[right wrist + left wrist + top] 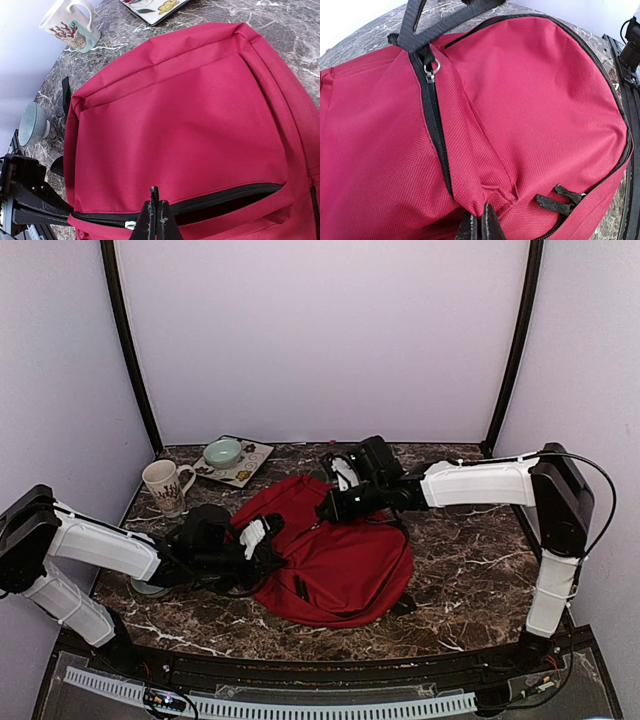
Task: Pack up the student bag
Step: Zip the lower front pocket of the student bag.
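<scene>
The left gripper (480,224) — fingers closed to a pinch, with a raised fold of red fabric caught between the tips. The fold belongs to the student bag (535,100). Beside the pinch runs a black zipper (436,130), closed, its metal pull ring at the upper end, by the right gripper's fingertips.

The right gripper (156,217) — fingers pressed together with no gap showing, tips set against the black band of the front pocket zip (225,197), which gapes partly open to the right. Whether any cloth lies between the tips cannot be told.

The student bag: red, soft and rounded, lying flat at the middle of the dark marble table (470,570), with the left gripper at its left edge and the right gripper at its far edge.

One mug (166,485): white, patterned, upright, off the bag's far-left corner and apart from it.

One tray (255,468): pale, patterned, at the far edge of the table.

One bowl (223,452): pale green, standing on the tray.

A second bowl (32,125): pale grey-blue, upright on the table to the left of the bag, partly under the left arm in the overhead view.
</scene>
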Robot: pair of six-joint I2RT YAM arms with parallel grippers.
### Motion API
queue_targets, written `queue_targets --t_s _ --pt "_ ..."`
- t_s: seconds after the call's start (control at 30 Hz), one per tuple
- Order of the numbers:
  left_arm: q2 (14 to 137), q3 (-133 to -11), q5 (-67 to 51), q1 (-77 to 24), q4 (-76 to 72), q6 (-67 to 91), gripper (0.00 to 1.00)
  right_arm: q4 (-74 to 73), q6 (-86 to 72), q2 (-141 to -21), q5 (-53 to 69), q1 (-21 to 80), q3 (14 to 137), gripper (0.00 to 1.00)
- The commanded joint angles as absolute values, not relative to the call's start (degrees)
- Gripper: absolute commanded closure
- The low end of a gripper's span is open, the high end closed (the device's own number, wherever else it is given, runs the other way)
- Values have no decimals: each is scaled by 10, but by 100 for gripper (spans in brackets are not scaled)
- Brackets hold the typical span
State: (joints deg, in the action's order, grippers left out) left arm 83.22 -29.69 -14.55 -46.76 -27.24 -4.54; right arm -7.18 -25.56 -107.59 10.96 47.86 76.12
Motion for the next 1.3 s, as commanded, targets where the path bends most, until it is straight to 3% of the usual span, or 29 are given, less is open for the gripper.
queue_targets --t_s 0.0,0.9,1.27 --pt "816 -287 -166 -468 -220 -61 100 -64 -248 -1070 90 452 769 100" --pt "868 -374 -234 -466 -195 -95 100 -87 -312 -896 82 424 621 100" --pt "857 -367 -179 -466 -177 -80 100 -38 -347 -851 61 425 557 100"
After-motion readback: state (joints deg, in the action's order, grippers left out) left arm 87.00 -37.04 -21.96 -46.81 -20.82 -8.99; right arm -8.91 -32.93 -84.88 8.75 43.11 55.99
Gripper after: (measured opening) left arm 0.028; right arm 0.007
